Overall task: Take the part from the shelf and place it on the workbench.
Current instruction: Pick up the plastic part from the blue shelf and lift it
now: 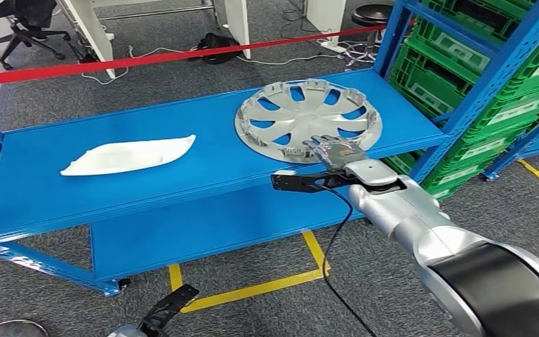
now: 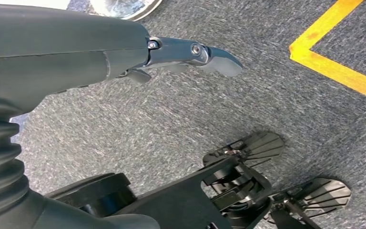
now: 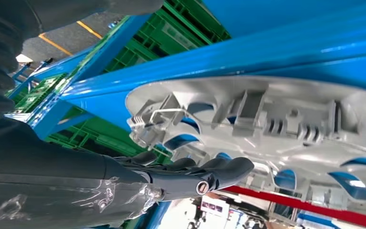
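Note:
A silver wheel cover (image 1: 309, 119) lies flat on the top level of the blue shelf (image 1: 203, 175), at its right end. My right hand (image 1: 331, 150) reaches over the shelf's front edge and sits at the cover's near rim, fingers stretched out. In the right wrist view those fingers (image 3: 205, 174) lie just beside the ribbed rim of the wheel cover (image 3: 267, 124), with nothing gripped. My left hand (image 1: 168, 307) hangs low by the floor; its fingers (image 2: 190, 55) are extended and empty.
A white curved panel (image 1: 128, 156) lies on the shelf's left half. A tall blue rack with green crates (image 1: 505, 84) stands close on the right. Red barrier tape (image 1: 182, 55) runs behind the shelf. Yellow floor lines (image 1: 253, 288) mark the carpet in front.

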`<act>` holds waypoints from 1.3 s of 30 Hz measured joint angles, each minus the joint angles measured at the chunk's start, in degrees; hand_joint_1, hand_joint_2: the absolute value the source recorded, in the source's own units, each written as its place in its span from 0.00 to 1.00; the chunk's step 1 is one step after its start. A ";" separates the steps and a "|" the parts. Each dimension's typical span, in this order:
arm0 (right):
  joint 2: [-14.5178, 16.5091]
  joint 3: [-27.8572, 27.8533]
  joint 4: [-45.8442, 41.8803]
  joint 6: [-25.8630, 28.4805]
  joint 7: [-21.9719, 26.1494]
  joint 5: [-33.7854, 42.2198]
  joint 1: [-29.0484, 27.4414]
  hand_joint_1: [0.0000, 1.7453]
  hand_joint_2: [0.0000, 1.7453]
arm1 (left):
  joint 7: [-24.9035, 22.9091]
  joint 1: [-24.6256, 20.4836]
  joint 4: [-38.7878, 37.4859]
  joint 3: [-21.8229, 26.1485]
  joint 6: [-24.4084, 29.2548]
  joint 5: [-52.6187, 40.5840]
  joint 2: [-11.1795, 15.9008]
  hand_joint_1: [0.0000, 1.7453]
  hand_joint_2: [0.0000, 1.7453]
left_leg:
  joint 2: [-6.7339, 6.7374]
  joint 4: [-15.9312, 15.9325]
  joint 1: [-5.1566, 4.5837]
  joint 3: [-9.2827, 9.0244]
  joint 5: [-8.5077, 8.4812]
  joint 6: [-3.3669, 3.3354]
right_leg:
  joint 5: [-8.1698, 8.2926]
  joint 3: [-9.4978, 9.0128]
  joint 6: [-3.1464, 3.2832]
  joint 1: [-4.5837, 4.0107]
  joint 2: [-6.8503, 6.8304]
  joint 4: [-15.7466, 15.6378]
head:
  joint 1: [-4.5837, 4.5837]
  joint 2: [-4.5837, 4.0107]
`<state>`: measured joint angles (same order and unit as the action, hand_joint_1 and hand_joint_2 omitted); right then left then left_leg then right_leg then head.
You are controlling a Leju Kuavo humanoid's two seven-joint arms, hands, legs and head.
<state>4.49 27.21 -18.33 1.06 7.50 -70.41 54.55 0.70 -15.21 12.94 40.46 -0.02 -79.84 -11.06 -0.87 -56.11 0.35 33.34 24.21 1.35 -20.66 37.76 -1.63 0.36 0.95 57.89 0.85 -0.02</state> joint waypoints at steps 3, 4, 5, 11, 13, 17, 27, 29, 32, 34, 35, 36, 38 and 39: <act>0.06 0.02 0.25 -0.04 -0.31 -0.01 -0.49 0.00 1.00 | 0.00 0.00 0.00 0.00 -0.03 0.00 -0.07 0.00 1.00 | 0.00 0.00 0.00 0.00 0.00 0.00 | 0.00 0.00 0.00 0.00 0.00 0.00 | 0.00 0.00; 0.08 0.03 0.30 -0.04 -0.42 -0.01 -0.70 0.00 1.00 | -0.01 0.00 0.00 0.00 -0.04 0.00 -0.10 0.00 1.00 | 0.00 0.00 0.00 0.00 0.00 0.00 | 0.00 0.00 0.00 0.00 0.00 0.00 | 0.00 0.00; 0.09 0.04 0.37 -0.03 -0.50 -0.01 -0.89 0.00 1.00 | 0.00 0.00 0.00 0.00 -0.05 0.00 -0.14 0.00 1.00 | 0.00 0.00 0.00 0.00 0.00 0.00 | 0.00 0.00 0.00 0.00 0.00 0.00 | 0.00 0.00; 0.12 0.08 0.67 -0.01 -0.72 0.01 -1.76 0.00 1.00 | 0.00 0.01 0.00 0.00 -0.07 0.00 -0.31 0.00 1.00 | 0.00 0.00 0.00 0.00 0.00 0.00 | 0.00 0.00 0.00 0.00 0.00 -0.01 | 0.00 0.00; 0.12 0.09 0.68 -0.01 -0.72 0.01 -1.88 0.00 1.00 | -0.01 0.00 0.00 0.00 -0.07 0.00 -0.38 0.00 1.00 | 0.00 0.00 0.00 0.00 0.00 0.00 | 0.00 0.00 0.00 0.00 0.00 -0.01 | 0.00 0.00; 0.14 0.15 0.71 -0.02 -0.72 0.01 -1.93 0.00 1.00 | -0.01 0.01 0.00 0.00 -0.08 -0.01 -0.43 0.00 1.00 | 0.00 0.00 0.00 0.00 0.00 0.00 | 0.00 0.00 -0.01 0.00 0.00 -0.01 | 0.00 0.00; 0.13 0.31 0.73 0.10 -0.72 -0.01 -1.97 0.00 1.00 | -0.01 0.04 0.00 0.00 -0.13 -0.07 -0.46 0.00 1.00 | 0.00 0.00 0.00 0.00 0.00 -0.01 | 0.01 -0.01 -0.01 0.00 0.00 -0.01 | 0.00 0.00; 0.12 0.31 0.73 0.12 -0.72 -0.01 -1.98 0.00 1.00 | -0.01 0.05 0.00 0.00 -0.13 -0.08 -0.46 0.00 1.00 | 0.00 0.00 0.00 0.00 0.00 -0.01 | 0.01 -0.01 -0.01 0.00 0.00 -0.01 | 0.00 0.00; 0.12 0.31 0.73 0.16 -0.72 -0.01 -1.98 0.00 1.00 | -0.01 0.05 0.00 0.00 -0.13 -0.10 -0.46 0.00 1.00 | 0.00 0.00 0.00 0.00 0.00 -0.01 | 0.01 -0.01 -0.01 0.00 0.00 -0.01 | 0.00 0.00; 0.12 0.31 0.73 0.18 -0.72 -0.01 -1.99 0.00 1.00 | -0.01 0.06 0.00 0.00 -0.13 -0.11 -0.47 0.00 1.00 | 0.00 0.00 0.00 0.00 0.00 -0.01 | 0.01 -0.01 -0.01 0.00 0.00 -0.01 | 0.00 0.00; 0.12 0.31 0.73 0.16 -0.72 -0.01 -1.99 0.04 1.00 | -0.01 0.06 0.00 0.00 -0.11 -0.12 -0.48 0.00 1.00 | 0.00 0.00 0.00 0.00 0.00 -0.01 | 0.01 -0.01 -0.01 0.00 0.00 -0.01 | 0.00 0.00; 0.12 0.31 0.73 0.14 -0.72 -0.01 -1.99 0.25 1.00 | -0.01 0.06 0.00 0.00 -0.10 -0.13 -0.48 0.00 1.00 | 0.00 0.00 0.00 0.00 0.00 -0.01 | 0.01 -0.01 -0.01 0.00 0.00 -0.01 | 0.00 0.00; 0.12 0.31 0.73 -0.07 -0.72 -0.01 -1.98 0.75 1.00 | -0.01 0.06 0.00 0.00 -0.06 -0.16 -0.48 0.00 1.00 | 0.00 0.00 0.00 0.00 0.00 -0.01 | 0.01 -0.01 -0.01 0.00 0.00 -0.02 | 0.00 0.00; 0.12 0.31 0.73 -0.30 -0.72 -0.02 -1.98 0.96 1.00 | -0.01 0.06 0.00 -0.01 -0.04 -0.17 -0.48 0.00 1.00 | 0.00 0.00 0.00 0.00 0.00 -0.01 | 0.01 -0.01 -0.01 0.00 0.00 -0.02 | 0.00 0.00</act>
<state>4.61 27.52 -17.59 0.76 6.78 -70.43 52.58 0.70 -15.15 12.94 40.45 -0.07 -80.02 -11.54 -0.87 -56.11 0.34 33.34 24.21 1.35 -20.65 37.76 -1.64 0.36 0.95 57.88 0.85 -0.02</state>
